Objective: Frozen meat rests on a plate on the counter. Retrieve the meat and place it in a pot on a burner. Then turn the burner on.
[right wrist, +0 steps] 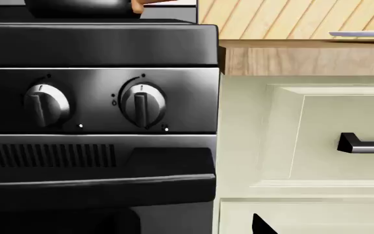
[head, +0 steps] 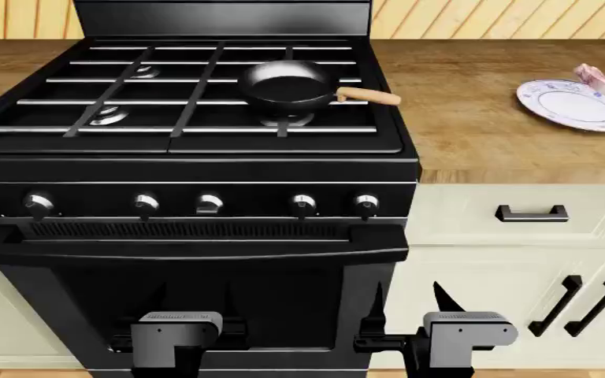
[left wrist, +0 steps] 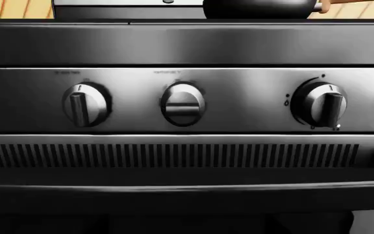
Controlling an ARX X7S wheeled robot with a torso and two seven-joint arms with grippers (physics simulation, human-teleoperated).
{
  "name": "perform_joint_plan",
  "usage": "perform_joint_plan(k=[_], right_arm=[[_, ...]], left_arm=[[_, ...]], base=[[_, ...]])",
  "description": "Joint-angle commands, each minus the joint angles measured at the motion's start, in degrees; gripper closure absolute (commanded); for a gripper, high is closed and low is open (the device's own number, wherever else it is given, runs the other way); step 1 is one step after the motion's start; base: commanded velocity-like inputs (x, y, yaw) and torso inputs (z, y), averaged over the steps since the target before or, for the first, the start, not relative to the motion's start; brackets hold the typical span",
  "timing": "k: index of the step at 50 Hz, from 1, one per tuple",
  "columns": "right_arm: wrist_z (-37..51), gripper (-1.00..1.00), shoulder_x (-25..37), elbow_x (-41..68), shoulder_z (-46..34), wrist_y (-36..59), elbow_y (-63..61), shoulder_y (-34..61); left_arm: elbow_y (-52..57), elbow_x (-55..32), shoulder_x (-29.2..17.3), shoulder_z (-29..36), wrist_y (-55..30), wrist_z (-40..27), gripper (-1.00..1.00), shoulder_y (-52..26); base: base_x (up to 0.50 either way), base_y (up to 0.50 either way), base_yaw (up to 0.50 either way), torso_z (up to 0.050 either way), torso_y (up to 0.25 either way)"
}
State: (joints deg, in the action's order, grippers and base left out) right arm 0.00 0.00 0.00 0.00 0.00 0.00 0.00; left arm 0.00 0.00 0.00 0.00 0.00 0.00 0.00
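**Reaching for the meat: start from the far right**

Seen at about two o'clock in the head view, the meat is in the air above the plate, not yet resting on it. The plate rests on the counter, well apart from the stove. The pot stands empty over the burner at about twelve o'clock, its wooden handle pointing toward three o'clock.

Both arms hang low in front of the oven door, far from everything. The right gripper has its fingers apart; the left gripper looks parted too, though its dark fingers are hard to read against the door.

My judgement: nothing has begun, so the step in hand is the pickup. The right arm is the nearer one. It should rise above counter height first, then come down on the slab from above, closing across its short width. Once the meat is down on the plate, a push could slide it onto the counter or tip the plate.

The knobs wait for later.
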Motion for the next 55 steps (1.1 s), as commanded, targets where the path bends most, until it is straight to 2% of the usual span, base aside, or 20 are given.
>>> perform_joint_plan(k=[1,10,48,55], right_arm=[[0.8,-1.0,0.93,0.99,-1.27,-0.3,-0.1,-0.11],[1.34,-1.0,2.63,2.58,-3.85,0.28,0.4,0.07],[3.69,-1.0,5.25,7.52,-6.38,-0.31,0.71,0.39],[3.83,-1.0,5.58,9.13,-6.46,0.09,1.13,0.84]], left_arm=[[0.46,-1.7,-1.02,0.92,-0.09,-0.27,-1.0,0.22],[0.94,-4.44,-2.55,2.31,-0.18,-0.53,-1.0,0.56],[-0.12,-8.56,-5.37,5.63,0.43,-2.85,-1.0,0.12],[-2.95,-8.48,-4.44,4.72,-3.76,-7.03,-1.0,-2.06]], base=[[0.0,0.0,0.0,0.05,0.0],[0.0,0.0,0.0,0.05,0.0],[0.0,0.0,0.0,0.05,0.0],[0.0,-0.29,0.0,0.015,0.0]])
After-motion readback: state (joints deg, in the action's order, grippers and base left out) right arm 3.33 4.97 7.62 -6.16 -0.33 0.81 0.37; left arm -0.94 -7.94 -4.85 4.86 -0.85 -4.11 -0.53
